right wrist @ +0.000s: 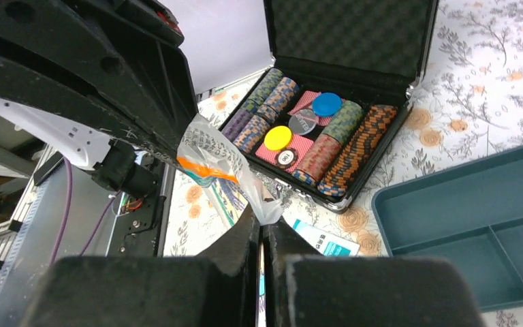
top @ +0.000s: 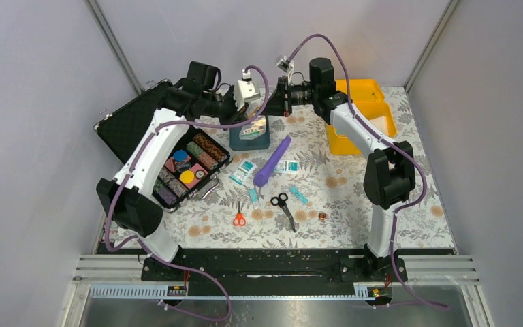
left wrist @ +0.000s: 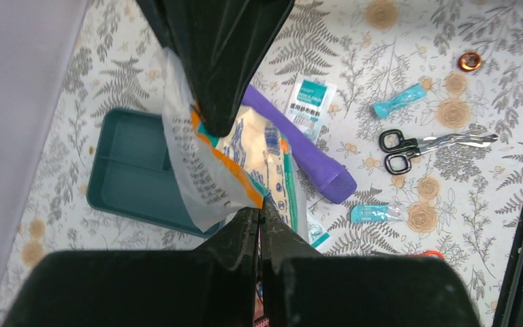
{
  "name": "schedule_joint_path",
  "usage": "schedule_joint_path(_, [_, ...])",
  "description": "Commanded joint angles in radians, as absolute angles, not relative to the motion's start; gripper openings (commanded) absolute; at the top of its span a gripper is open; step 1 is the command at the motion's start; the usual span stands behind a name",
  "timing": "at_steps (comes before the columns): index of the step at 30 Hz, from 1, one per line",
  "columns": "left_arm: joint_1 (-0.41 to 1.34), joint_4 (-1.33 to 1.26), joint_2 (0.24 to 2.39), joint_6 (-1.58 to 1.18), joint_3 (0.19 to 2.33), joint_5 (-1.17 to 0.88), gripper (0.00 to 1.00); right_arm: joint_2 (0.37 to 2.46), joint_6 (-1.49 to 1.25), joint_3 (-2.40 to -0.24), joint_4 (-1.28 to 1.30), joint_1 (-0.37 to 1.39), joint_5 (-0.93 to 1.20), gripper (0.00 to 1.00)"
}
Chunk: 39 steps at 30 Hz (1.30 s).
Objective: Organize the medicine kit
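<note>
The left gripper (left wrist: 261, 208) has its dark fingers pressed together on the lower edge of a crinkly, translucent plastic packet (left wrist: 211, 170) printed in orange and teal. The right gripper (right wrist: 260, 221) pinches another corner of the same film, which hangs between them over the teal divided tray (left wrist: 129, 177), a shallow rectangular plastic insert lying on the fern-patterned table (left wrist: 463, 225). The medicine kit (top: 346, 142), a boxy yellow plastic case, sits at the table's far right, well apart from its tray, while a smooth purple cylinder (left wrist: 313, 163) and black-handled scissors (left wrist: 408, 146) with metal blades lie near the tray.
</note>
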<state>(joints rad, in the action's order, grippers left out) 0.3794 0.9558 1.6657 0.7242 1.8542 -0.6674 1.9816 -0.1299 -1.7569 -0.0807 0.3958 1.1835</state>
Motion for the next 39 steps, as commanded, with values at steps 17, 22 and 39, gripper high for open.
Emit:
schedule_joint_path(17, [0.374, 0.630, 1.535, 0.256, 1.547, -0.419, 0.59, 1.814, 0.272, -1.952, 0.780, 0.136, 0.402, 0.00])
schedule_joint_path(22, [0.373, 0.615, 1.556, 0.242, 1.559, -0.417, 0.60, 1.932, 0.377, -2.120, 0.979, 0.015, 0.332, 0.00])
schedule_joint_path(39, [0.374, 0.625, 1.532, 0.267, 1.513, -0.377, 0.62, 2.334, 0.450, -2.389, 1.242, -0.034, 0.393, 0.00])
